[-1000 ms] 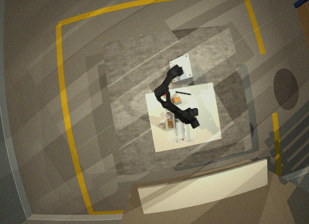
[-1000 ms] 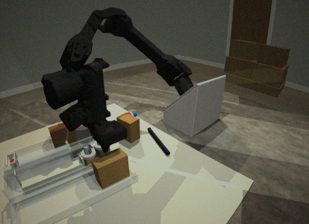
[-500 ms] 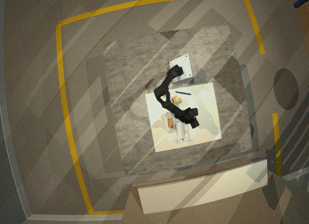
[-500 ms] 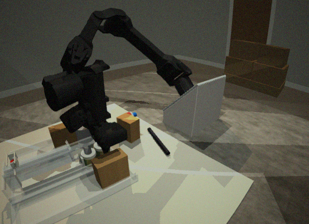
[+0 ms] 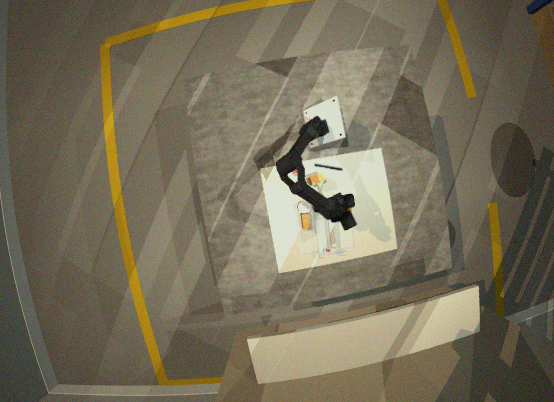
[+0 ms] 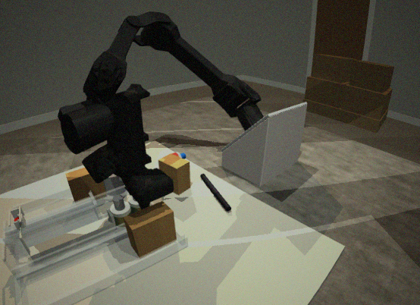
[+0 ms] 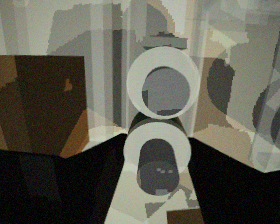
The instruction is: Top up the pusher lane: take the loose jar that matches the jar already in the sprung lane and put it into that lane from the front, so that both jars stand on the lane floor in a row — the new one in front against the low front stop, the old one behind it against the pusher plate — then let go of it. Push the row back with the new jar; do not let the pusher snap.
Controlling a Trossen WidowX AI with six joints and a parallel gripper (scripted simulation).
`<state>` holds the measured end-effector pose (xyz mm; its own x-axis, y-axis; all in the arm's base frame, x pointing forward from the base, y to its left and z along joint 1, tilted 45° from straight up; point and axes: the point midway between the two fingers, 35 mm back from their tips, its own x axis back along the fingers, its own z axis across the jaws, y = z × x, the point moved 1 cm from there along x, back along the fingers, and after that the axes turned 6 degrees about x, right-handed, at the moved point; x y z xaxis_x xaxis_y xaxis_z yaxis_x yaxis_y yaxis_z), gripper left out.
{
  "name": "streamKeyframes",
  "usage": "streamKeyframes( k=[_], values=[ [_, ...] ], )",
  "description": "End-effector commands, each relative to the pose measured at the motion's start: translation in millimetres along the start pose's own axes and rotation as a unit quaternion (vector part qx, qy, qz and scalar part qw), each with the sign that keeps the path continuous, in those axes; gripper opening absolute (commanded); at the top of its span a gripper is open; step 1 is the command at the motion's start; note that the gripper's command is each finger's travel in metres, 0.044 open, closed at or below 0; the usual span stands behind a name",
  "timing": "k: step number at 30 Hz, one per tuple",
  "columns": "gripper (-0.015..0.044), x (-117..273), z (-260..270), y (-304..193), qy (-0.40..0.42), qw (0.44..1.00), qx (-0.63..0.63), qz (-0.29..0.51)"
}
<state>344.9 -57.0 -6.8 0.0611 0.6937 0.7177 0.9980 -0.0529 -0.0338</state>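
Note:
The lane jar [image 6: 120, 211] [image 7: 164, 111], with a pale ring-shaped top and grey centre, stands upright in the clear sprung lane. The small grey pusher plate [image 7: 164, 42] shows just behind it in the wrist view. My gripper [image 7: 156, 141] is shut on the matching jar [image 7: 131, 150], which has the same pale ring top. This held jar is upright, directly in front of the lane jar and in line with it. The two look very close or touching. In the exterior view a black finger mostly covers the held jar [image 6: 134, 203]. Its base and the front stop are hidden, so floor contact cannot be told.
A brown box [image 6: 152, 232] [image 7: 46, 100] stands in the lane beside the jars. Another box [image 6: 85, 187] [image 5: 305, 222] stands across the lanes, and a third box [image 6: 176, 175] [image 5: 316, 179] near the front. A black rod [image 6: 216, 192] [image 5: 328, 167] lies between the lanes and the arm's base.

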Motion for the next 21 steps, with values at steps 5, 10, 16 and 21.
streamKeyframes(
  k=[5, 10, 16, 21],
  values=[
    [0.0000, -2.2, -1.4, 2.4, -0.003, 1.000, -0.003, -0.005],
    [0.0000, -3.6, -1.4, 2.1, -0.004, 1.000, -0.003, -0.005],
    [0.0000, -5.3, -1.4, 1.7, -0.004, 1.000, -0.003, -0.005],
    [0.0000, -5.5, -1.3, 0.8, -0.004, 1.000, -0.003, -0.005]
  ],
)
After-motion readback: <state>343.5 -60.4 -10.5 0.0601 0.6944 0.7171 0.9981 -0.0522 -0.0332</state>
